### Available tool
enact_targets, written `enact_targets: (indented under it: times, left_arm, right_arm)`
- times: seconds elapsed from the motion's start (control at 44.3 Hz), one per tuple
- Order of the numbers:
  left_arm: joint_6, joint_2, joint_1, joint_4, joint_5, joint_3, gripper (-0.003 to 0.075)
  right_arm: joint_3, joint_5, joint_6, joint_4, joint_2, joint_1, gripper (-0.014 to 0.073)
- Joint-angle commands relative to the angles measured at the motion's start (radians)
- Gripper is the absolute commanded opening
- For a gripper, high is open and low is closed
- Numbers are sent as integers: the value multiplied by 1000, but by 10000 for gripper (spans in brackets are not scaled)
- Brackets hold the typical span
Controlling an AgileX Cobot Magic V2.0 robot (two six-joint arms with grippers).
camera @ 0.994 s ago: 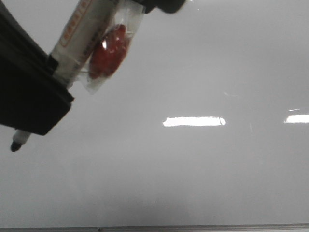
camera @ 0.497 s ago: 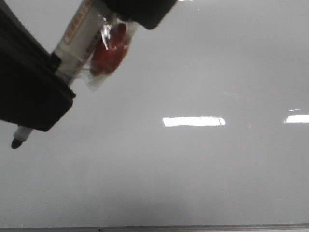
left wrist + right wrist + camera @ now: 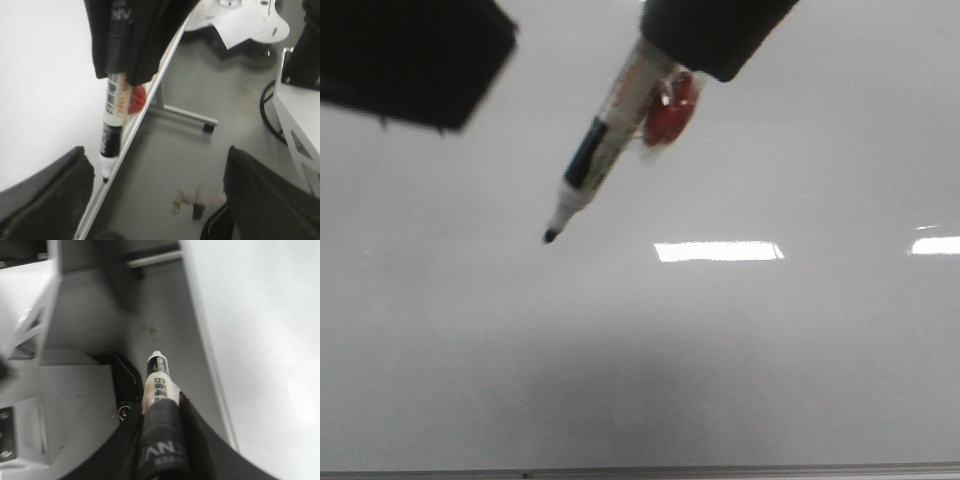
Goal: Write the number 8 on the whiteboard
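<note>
The whiteboard (image 3: 740,350) fills the front view, glossy and bare; no number 8 or any black line shows on it. My right gripper (image 3: 715,30) at the top is shut on a black-tipped marker (image 3: 605,140), which slants down to the left with its tip (image 3: 551,236) well off the board. A red tag in clear wrap (image 3: 670,115) hangs from the marker. My left gripper (image 3: 410,55) is open and empty at the upper left, apart from the marker. In the left wrist view its fingers (image 3: 45,200) stand wide around nothing, and the marker (image 3: 112,130) hangs from the right gripper (image 3: 132,40). In the right wrist view the gripper (image 3: 160,407) clamps the marker (image 3: 157,377).
Bright rectangular reflections (image 3: 718,251) lie on the board. Its grey frame edge (image 3: 640,472) runs along the bottom. The board's stand foot (image 3: 207,127) and a white cabinet (image 3: 300,125) stand on the grey floor beside the board.
The marker has passed from my left gripper to my right. The left gripper let go and moved up and away; the marker has swung right, its tip now free.
</note>
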Motion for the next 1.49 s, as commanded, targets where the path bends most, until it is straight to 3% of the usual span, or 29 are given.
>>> enact_targets:
  times: [0.0,0.181,0.316,0.565,0.835,1.039,1.219,1.468]
  left_arm:
    - [-23,-92,-4,-15,-97,7,311]
    - [-98,-287,-4,-15,-111,120,-19]
    - [-103,-400,-4,-33,-111,178,-21]
    - [-103,-448,-4,-33,-109,192,-21]
    - [-103,-448,-4,-33,-109,192,-21]
    - [-103,-448,-4,-33,-109,192,-21]
    - [-103,-448,-4,-33,-109,192,-20]
    - [-103,-448,-4,-33,-109,192,-21]
  right_arm:
    - [-12,-67,28,34,-29,-104,-71]
    - [11,-108,31,241,-23,-317,-71]
    - [7,-139,-38,371,-14,-381,-71]
    - [-72,-293,-73,434,101,-338,-71]
    - [-237,-313,-87,539,330,-325,-71]
    - [-277,-370,-90,537,417,-287,-71]
    - [-269,-332,-91,482,457,-269,-69]
    - [-183,-336,-87,428,413,-330,-69]
